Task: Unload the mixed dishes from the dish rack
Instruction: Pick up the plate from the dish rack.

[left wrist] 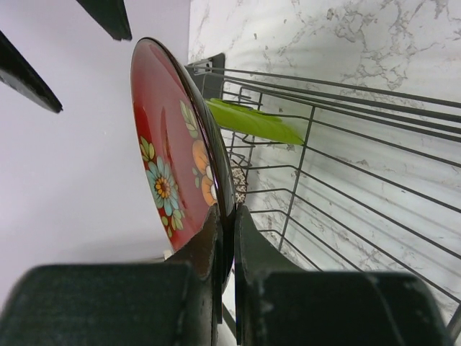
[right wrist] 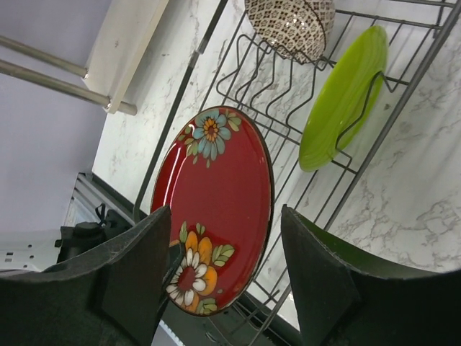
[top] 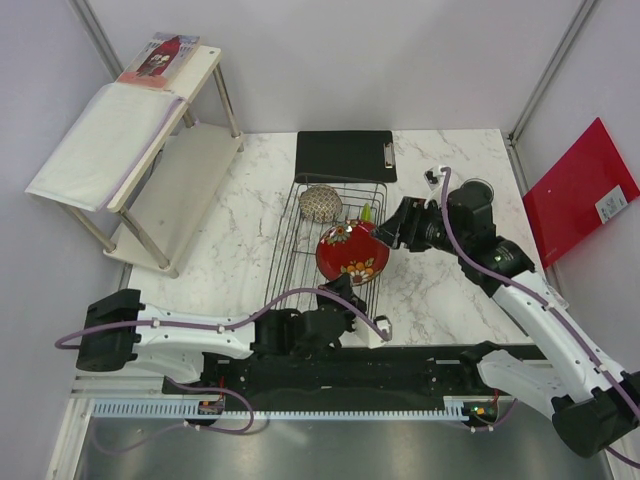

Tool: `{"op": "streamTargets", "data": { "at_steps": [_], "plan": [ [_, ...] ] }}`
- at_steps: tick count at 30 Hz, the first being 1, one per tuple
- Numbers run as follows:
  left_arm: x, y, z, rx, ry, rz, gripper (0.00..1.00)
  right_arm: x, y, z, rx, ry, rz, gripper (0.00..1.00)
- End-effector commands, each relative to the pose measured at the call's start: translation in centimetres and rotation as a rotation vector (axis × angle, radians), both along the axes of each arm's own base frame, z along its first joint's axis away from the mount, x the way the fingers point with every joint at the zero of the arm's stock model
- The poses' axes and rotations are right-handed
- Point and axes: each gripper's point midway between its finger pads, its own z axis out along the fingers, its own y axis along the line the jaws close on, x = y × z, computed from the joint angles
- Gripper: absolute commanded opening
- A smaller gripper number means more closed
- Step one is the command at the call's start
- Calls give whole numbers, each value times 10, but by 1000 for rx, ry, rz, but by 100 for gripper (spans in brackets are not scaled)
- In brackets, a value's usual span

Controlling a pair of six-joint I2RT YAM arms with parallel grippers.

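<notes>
The dark red patterned plate (top: 352, 252) (right wrist: 216, 209) is held up at a tilt over the right part of the dish rack (top: 300, 240). My left gripper (top: 345, 290) (left wrist: 232, 223) is shut on its near rim. My right gripper (top: 385, 232) (right wrist: 225, 216) is open just right of the plate, its fingers (right wrist: 137, 274) on either side of the plate's face without touching it. The lime-green plate (top: 367, 213) (right wrist: 344, 97) leans in the rack's dividers behind it. The speckled bowl (top: 320, 203) (right wrist: 288, 25) sits at the rack's far end.
A black clipboard (top: 345, 155) lies just beyond the rack. A white two-tier stand (top: 140, 140) is at the far left, and a red folder (top: 580, 190) leans at the right wall. Rack wires (left wrist: 346, 180) run close beside the left fingers.
</notes>
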Motion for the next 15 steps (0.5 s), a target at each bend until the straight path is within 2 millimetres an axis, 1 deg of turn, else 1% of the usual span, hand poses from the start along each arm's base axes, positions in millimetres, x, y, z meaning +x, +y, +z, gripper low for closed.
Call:
{"op": "streamTargets", "data": {
  "at_steps": [1,6,9,11,14,15],
  "plan": [
    [4,-7,43,-104,-129,28,2,-4,12,12,59,-31,62,69],
    [2,-10,48,-109,-165,34,2,-3,10,-14,25,33,53,68],
    [1,-9,48,-109,-172,39,2,-4,7,-25,5,50,43,68],
    [-1,-9,48,-118,-172,37,2,-6,6,-28,3,56,42,67],
    [-4,-13,48,-128,-166,30,2,-9,10,-35,14,72,65,51],
    [-6,-14,48,-130,-164,26,2,-9,12,-37,30,72,72,40]
  ]
}}
